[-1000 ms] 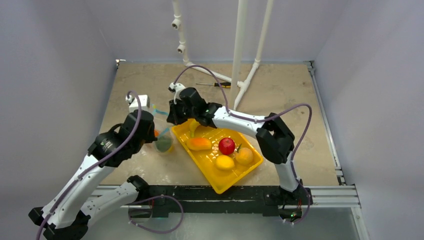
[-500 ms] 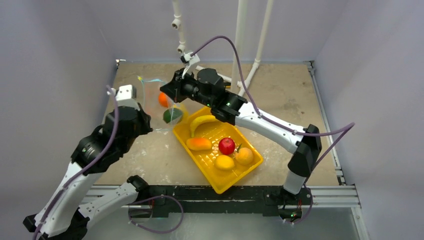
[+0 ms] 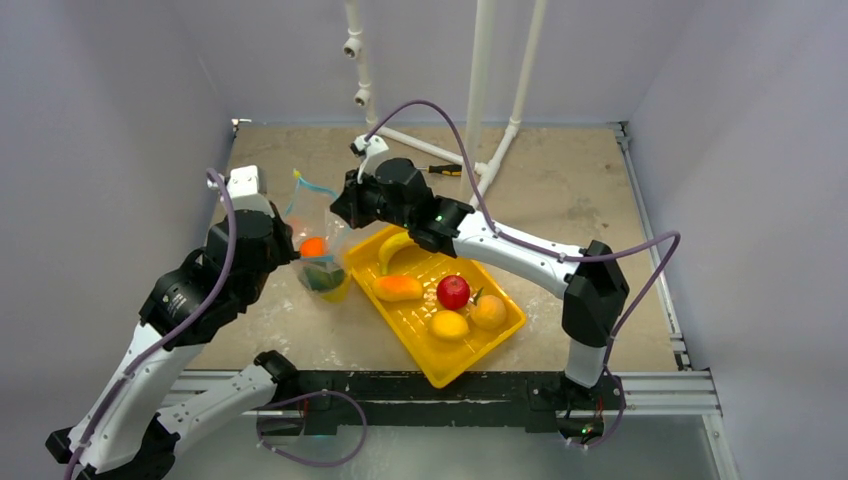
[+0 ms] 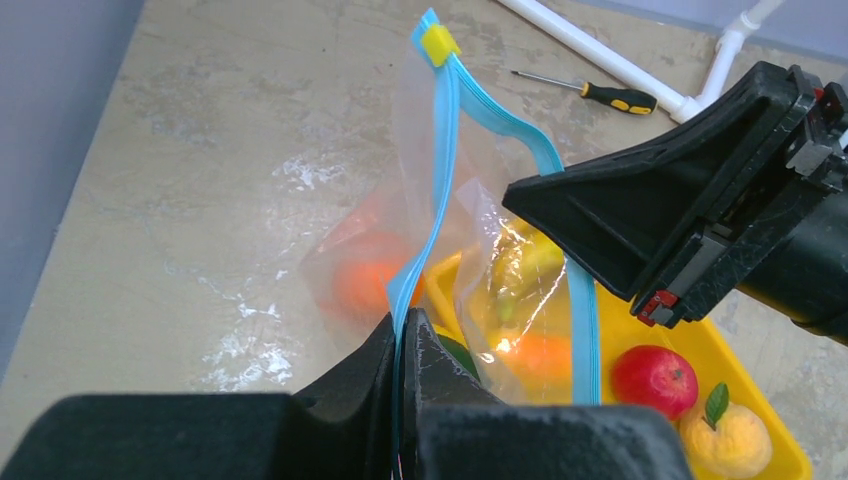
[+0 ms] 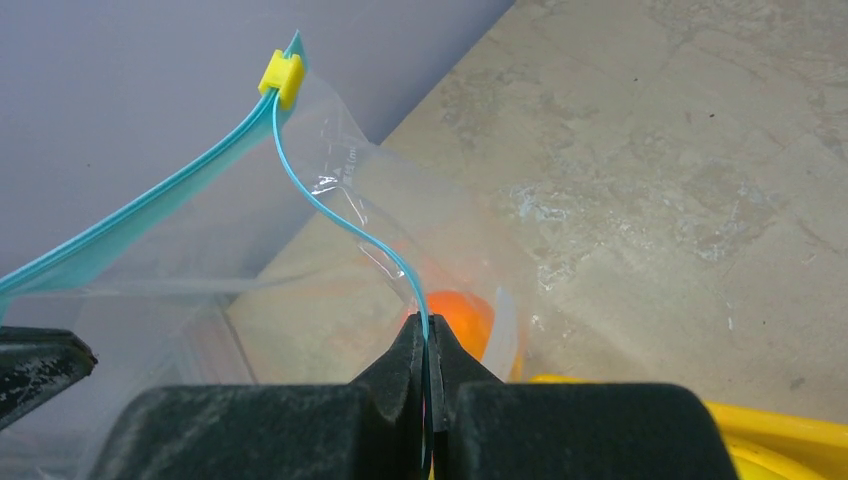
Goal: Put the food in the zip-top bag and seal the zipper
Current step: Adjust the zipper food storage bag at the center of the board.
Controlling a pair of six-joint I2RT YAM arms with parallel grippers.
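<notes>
My left fingers (image 4: 403,338): closed on one lip of the zipper (image 4: 446,130).
Bag (image 3: 316,225): hung open between my fingers, beside the tray (image 3: 483,353); holds an orange (image 3: 312,246) and, seemingly, an avocado (image 3: 322,276).
My right fingers (image 5: 428,345): pinching the other lip.
Tray: banana (image 3: 395,245), mango (image 3: 398,288), apple (image 3: 454,291), lemon (image 3: 449,324), peach (image 3: 488,312).

Tray, screwdriver and pipes on a mottled beige tabletop (image 3: 570,190)
The yellow gridded tray (image 3: 447,360) lies just near-right of the right end effector (image 5: 428,345); the black-and-yellow screwdriver (image 4: 610,96) lies beyond it, near the white pipes (image 3: 481,80).
</notes>
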